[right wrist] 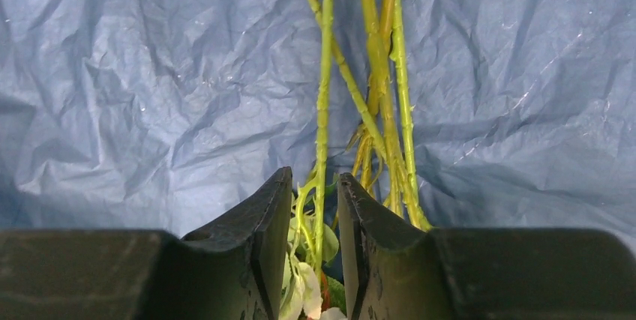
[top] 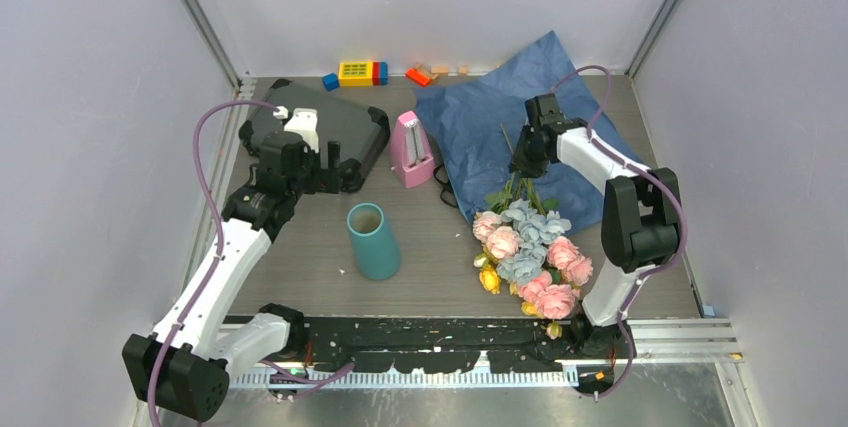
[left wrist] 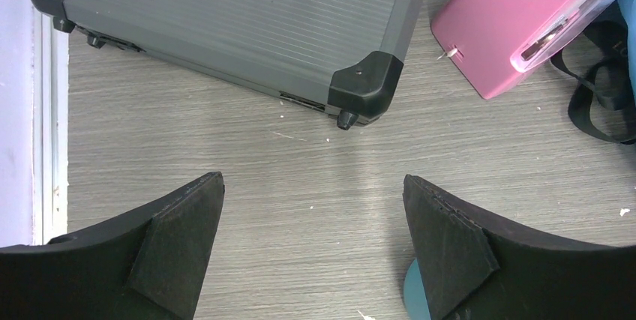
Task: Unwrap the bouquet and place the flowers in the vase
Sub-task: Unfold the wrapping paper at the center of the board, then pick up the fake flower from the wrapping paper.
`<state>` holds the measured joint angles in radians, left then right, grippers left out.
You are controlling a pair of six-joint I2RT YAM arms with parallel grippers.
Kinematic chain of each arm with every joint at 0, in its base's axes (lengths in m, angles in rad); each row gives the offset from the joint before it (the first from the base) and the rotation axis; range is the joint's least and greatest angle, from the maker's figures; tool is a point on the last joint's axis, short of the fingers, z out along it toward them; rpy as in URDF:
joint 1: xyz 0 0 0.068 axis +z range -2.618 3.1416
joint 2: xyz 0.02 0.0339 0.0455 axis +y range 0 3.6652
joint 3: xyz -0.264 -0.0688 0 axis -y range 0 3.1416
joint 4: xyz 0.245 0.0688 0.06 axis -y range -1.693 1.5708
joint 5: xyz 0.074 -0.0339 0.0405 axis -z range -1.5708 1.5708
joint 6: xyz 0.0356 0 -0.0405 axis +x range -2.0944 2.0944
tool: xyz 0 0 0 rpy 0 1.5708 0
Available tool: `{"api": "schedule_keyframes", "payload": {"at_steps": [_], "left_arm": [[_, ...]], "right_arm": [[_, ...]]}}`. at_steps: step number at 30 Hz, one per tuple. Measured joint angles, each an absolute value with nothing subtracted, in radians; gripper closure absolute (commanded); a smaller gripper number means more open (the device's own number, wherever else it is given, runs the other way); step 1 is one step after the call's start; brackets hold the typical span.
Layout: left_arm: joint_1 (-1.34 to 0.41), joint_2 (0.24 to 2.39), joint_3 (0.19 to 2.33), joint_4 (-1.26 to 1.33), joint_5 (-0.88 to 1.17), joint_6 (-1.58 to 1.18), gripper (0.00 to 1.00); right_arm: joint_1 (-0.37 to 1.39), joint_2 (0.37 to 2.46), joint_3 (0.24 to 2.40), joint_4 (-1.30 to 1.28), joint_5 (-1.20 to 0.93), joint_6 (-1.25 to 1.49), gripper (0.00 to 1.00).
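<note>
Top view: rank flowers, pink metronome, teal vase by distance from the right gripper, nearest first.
1. flowers: stems at the right gripper, on the blue paper.
2. pink metronome: to its left, mid-table.
3. teal vase: farther left, nearer the arm bases.

— The left gripper (left wrist: pixel 313 177)?
— Raised above the table, tilted well away from straight down, jaws spread wide, arm reaching forward.
— And the right gripper (right wrist: pixel 315 174)?
— Facing down, elbow raised high, jaws close together, slim gap between.

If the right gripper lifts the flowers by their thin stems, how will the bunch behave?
Probably top-heavy: the flowers carry big blooms on thin stems, so the heads may droop. The stems fan apart with no tie visible, so some might stay behind.
</note>
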<state>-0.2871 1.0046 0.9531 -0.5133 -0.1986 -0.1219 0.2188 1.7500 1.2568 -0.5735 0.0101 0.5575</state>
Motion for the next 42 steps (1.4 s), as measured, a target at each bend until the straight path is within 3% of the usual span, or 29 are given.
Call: {"api": "schedule_keyframes", "payload": {"at_steps": [14, 19, 23, 26, 28, 42], "left_arm": [[-0.287, 1.006, 0.953, -0.513, -0.200, -0.121, 0.08], [-0.287, 1.010, 0.953, -0.513, -0.202, -0.121, 0.08], [-0.287, 1.014, 0.953, -0.513, -0.202, -0.121, 0.08], [-0.287, 1.015, 0.953, -0.513, -0.202, -0.121, 0.08], [-0.287, 1.015, 0.953, -0.513, -0.202, -0.120, 0.08], [-0.287, 1.015, 0.953, -0.513, -0.210, -0.119, 0.08]], "right_arm": [[0.219, 1.829, 1.281, -0.551, 0.038, 0.568, 0.68], [0.219, 1.851, 1.283, -0.539, 0.030, 0.572, 0.73], [0.219, 1.869, 1.287, -0.530, 0.023, 0.575, 0.81], [0.219, 1.874, 1.287, -0.526, 0.020, 0.577, 0.96], [0.219, 1.874, 1.287, -0.524, 0.019, 0.579, 0.99], [0.218, 1.842, 1.320, -0.524, -0.072, 0.597, 1.00]]}}
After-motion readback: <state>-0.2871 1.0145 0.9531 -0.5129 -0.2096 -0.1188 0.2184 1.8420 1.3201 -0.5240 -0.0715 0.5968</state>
